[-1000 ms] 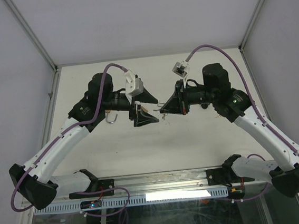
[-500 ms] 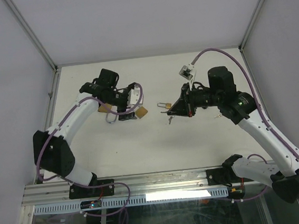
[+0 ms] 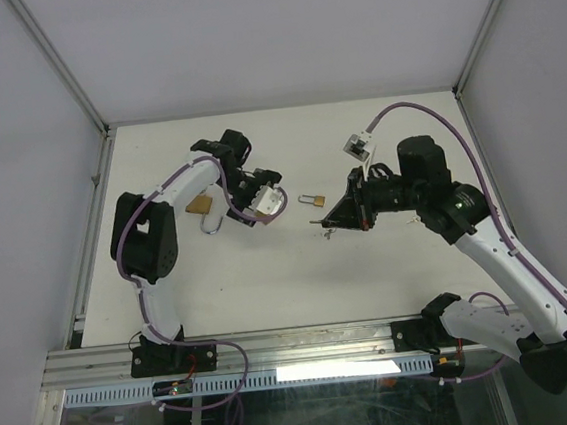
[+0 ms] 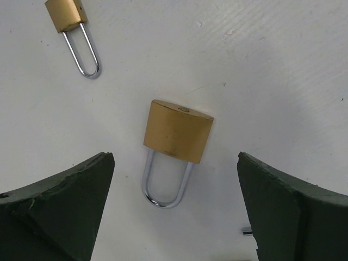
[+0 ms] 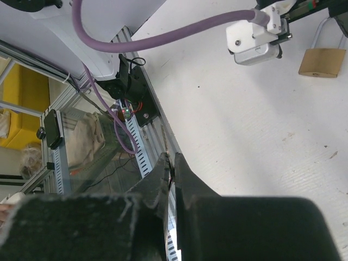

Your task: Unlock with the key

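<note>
From above, the left arm is folded back over the white worktop (image 3: 270, 284), and its hand (image 3: 258, 213) hangs low near the middle, mostly under its own white camera (image 3: 268, 202). A big padlock (image 3: 200, 205) lies just left of that hand, tilted, with its shackle toward the arms' bases. A small padlock (image 3: 313, 201) lies apart in the gap between the two hands. The right hand (image 3: 333, 223) points left and down toward that gap. A small key (image 3: 326, 233) shows at its tip, too small to make out clearly.

In the left wrist view the left hand (image 4: 175, 156) is spread wide, one finger at each lower corner. A near padlock (image 4: 176, 136) lies flat on the worktop (image 4: 283, 70) between the fingers, touching neither, with its brass body up and its closed shackle down. A far padlock (image 4: 68, 13) lies at the top left edge, well apart. I cannot tell which of these match the two seen from above.

In the right wrist view the right hand (image 5: 171, 163) has its fingers pressed together with only a thin slit between them, and the key is hidden here. Beyond them, one brass lock (image 5: 321, 61) lies on the worktop (image 5: 244, 136) just beside the left arm's camera (image 5: 255, 41) and purple cable (image 5: 136, 43).
</note>
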`<action>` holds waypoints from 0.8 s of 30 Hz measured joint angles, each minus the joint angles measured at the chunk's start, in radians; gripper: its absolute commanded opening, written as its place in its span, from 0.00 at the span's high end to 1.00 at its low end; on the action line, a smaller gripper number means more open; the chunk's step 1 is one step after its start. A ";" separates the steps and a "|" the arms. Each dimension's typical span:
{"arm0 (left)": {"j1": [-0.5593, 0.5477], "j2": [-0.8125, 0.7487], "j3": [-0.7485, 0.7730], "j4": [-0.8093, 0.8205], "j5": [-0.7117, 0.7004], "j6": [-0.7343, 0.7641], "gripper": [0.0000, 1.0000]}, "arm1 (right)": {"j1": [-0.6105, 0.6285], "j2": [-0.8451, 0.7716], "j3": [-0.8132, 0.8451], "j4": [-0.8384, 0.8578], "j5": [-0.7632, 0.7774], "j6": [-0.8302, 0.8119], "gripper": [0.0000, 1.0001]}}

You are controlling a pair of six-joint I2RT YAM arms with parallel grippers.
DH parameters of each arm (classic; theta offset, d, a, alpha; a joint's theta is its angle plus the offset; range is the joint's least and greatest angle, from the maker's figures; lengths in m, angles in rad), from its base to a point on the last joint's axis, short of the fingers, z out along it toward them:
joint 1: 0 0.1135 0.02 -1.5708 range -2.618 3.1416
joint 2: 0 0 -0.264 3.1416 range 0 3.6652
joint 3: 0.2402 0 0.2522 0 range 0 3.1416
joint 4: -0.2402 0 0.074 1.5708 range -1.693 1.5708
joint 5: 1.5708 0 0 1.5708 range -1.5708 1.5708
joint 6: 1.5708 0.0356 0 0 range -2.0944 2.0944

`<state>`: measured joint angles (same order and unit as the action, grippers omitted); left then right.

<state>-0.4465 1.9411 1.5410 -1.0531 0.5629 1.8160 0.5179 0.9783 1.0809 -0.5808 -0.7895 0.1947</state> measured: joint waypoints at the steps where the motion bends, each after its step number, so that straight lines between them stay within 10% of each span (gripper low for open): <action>1: 0.000 0.016 0.014 -0.004 -0.006 0.012 0.01 | -0.001 0.000 -0.002 0.001 0.000 0.002 1.00; 24: -0.052 0.320 0.301 -0.247 -0.119 0.107 0.01 | -0.005 0.011 -0.016 0.008 -0.004 0.032 1.00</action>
<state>-0.4984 2.2612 1.8423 -1.3003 0.4442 1.9228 0.5133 0.9894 1.0653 -0.5732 -0.7937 0.2272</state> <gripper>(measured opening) 0.990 0.021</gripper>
